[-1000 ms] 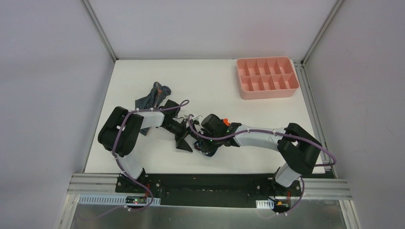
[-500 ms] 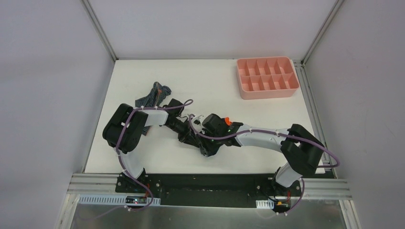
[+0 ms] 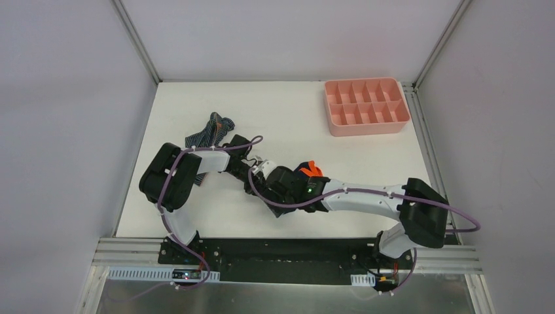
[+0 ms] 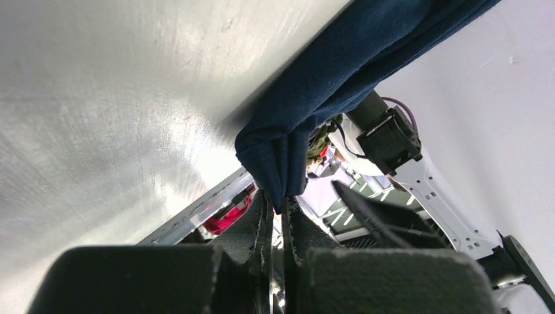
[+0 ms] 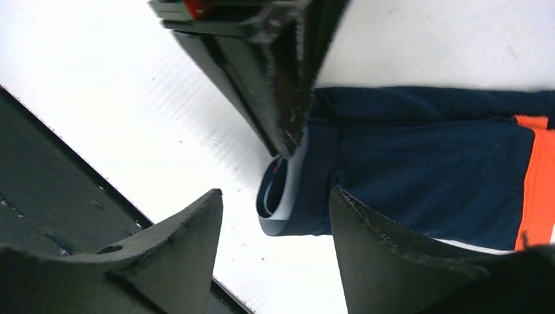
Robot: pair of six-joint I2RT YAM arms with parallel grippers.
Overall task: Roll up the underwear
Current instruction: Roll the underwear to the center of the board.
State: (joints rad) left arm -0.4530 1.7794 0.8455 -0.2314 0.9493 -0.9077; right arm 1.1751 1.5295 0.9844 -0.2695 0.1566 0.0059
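The navy underwear [image 5: 425, 176] lies flat on the table, its orange trim [image 5: 537, 176] on the right and its near end folded over into a small loop. My left gripper [image 4: 280, 204] is shut on a fold of this navy cloth [image 4: 340, 72]; its fingers [image 5: 281, 85] come down onto the looped end. My right gripper [image 5: 275, 191] is open, one finger on each side of that loop, gripping nothing. From above, both grippers meet mid-table, and only the orange trim [image 3: 310, 169] and a bit of navy cloth show past the right wrist. The striped underwear [image 3: 209, 131] lies crumpled behind the left arm.
A pink compartment tray [image 3: 366, 108] stands at the back right of the white table [image 3: 294, 118]. The black front rail [image 5: 52, 196] runs close to the right gripper. Side walls close off the table on the left and right.
My left gripper has shut on the navy underwear's folded end. My right gripper has opened, and its arm has lifted it a little.
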